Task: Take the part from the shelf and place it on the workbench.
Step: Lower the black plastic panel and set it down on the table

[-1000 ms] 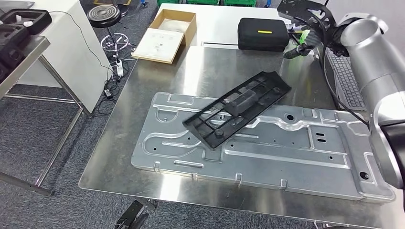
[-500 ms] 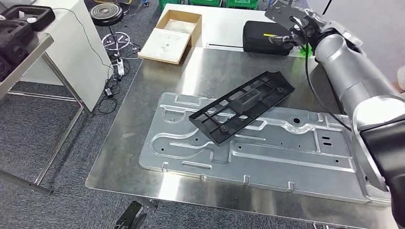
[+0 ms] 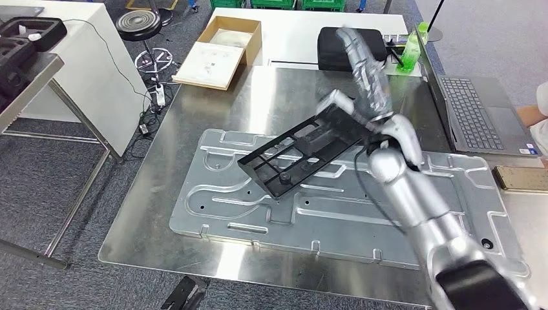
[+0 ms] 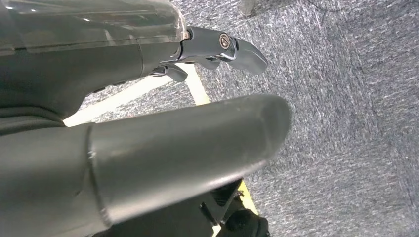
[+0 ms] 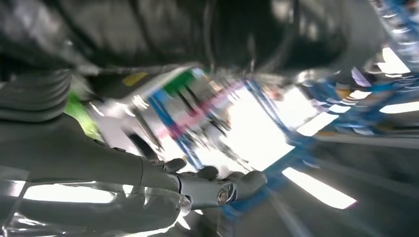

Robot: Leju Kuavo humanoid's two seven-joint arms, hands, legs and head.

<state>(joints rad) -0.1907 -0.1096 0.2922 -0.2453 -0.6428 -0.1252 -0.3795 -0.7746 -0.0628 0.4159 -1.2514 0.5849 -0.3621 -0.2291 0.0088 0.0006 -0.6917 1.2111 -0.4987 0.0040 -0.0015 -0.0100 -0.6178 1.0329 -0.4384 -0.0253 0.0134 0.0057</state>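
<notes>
Part (image 3: 304, 150): black, flat, ribbed frame; lying on panel (image 3: 336, 213).

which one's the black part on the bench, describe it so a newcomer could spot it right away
Start at the shiny steel workbench and find the big stamped silver panel lying flat on it. The black part rests diagonally across that panel's upper half, a long ribbed plastic frame with open slots. It is the only dark, see-through lattice piece there, unlike the solid black case behind.

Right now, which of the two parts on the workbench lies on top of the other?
The black plastic frame: it lies slantwise across the large silver stamped panel, which lies flat on the workbench.
</notes>
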